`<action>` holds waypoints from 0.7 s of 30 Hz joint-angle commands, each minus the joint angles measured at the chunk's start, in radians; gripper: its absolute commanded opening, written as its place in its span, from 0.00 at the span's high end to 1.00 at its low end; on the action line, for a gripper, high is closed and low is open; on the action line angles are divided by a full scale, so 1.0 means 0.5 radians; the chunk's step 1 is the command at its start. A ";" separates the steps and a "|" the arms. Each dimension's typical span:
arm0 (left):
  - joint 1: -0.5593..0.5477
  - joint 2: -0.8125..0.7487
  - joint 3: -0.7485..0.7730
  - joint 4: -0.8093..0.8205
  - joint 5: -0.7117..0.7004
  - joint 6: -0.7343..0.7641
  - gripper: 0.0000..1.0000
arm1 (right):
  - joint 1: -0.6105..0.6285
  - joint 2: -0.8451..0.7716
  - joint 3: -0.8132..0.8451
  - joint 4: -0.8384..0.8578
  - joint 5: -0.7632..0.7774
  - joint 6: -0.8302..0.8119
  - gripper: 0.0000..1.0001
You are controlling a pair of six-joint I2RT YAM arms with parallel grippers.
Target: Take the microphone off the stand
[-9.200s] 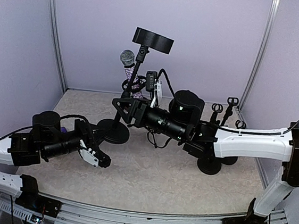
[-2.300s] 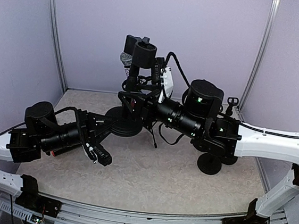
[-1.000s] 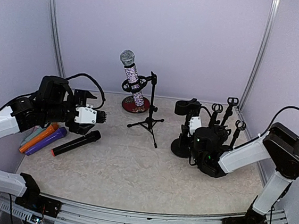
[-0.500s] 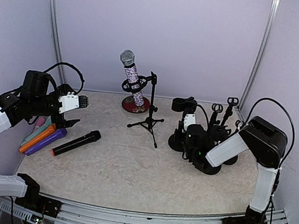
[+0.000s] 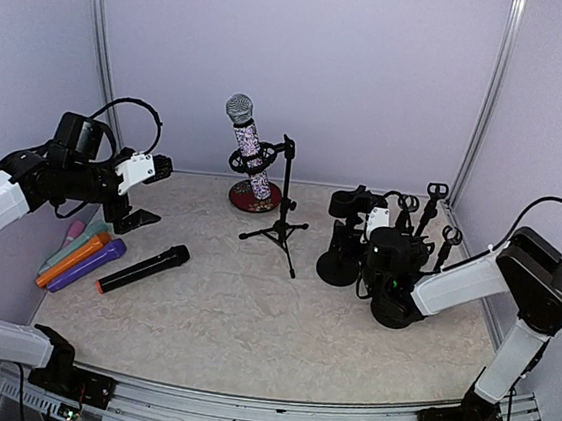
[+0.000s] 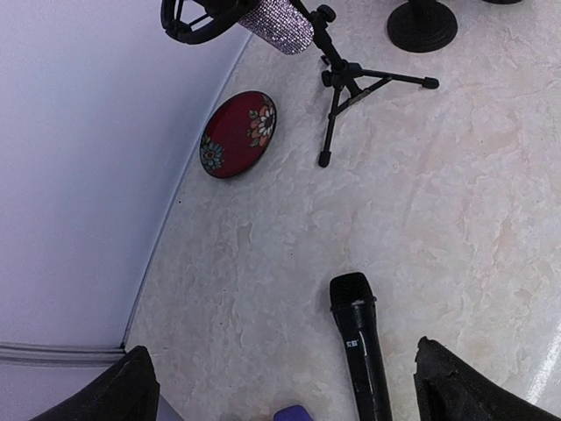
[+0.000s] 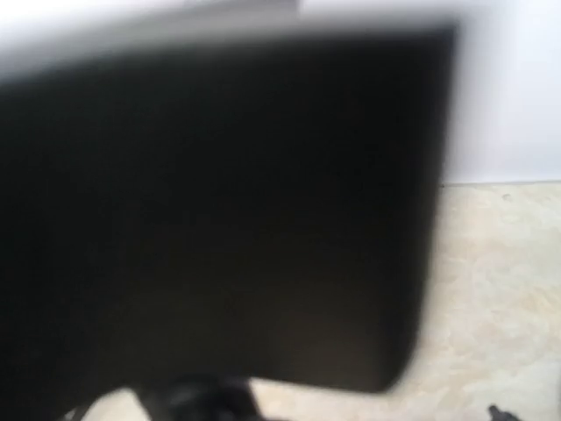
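The microphone (image 5: 246, 152), sparkly with a silver mesh head, sits tilted in the ring mount of the black tripod stand (image 5: 282, 223) at the back centre. In the left wrist view the microphone (image 6: 279, 23) and the stand (image 6: 349, 81) lie far ahead of the fingers. My left gripper (image 5: 150, 195) hangs open and empty over the left side, well away from the stand. In its own view the left gripper (image 6: 289, 388) is above a black microphone (image 6: 363, 349) on the table. My right gripper (image 5: 372, 225) is among the black stands at the right. A dark blur fills its wrist view.
A red floral disc (image 5: 254, 198) lies under the sparkly microphone. The black microphone (image 5: 144, 268) lies at left centre, with orange and purple ones (image 5: 80, 258) beside it. Several black round-based stands (image 5: 414, 235) crowd the right side. Walls close the back and both sides.
My left gripper has opened and pulled back to the left. The right arm's elbow has swung out to the right, its gripper staying by the black stands.
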 commanded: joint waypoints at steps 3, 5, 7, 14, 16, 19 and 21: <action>0.016 0.129 0.194 -0.159 0.171 -0.245 0.01 | 0.197 -0.378 -0.226 -0.264 0.139 0.285 0.00; 0.017 0.151 0.224 -0.170 0.202 -0.276 0.01 | 0.271 -0.480 -0.266 -0.376 0.231 0.346 0.00; 0.019 0.163 0.243 -0.174 0.220 -0.304 0.01 | 0.353 -0.593 -0.298 -0.516 0.312 0.434 0.00; 0.106 0.190 0.310 -0.141 0.361 -0.463 0.01 | 0.695 -0.944 -0.216 -0.786 0.523 0.356 0.00; 0.162 0.201 0.332 -0.126 0.462 -0.523 0.01 | 0.719 -0.944 -0.016 -0.885 0.451 0.191 0.00; 0.235 0.219 0.338 -0.125 0.566 -0.578 0.02 | 0.696 -0.826 0.476 -1.148 0.218 0.020 0.00; 0.275 0.229 0.335 -0.145 0.602 -0.597 0.03 | 0.653 -0.695 0.803 -1.374 0.058 0.038 0.00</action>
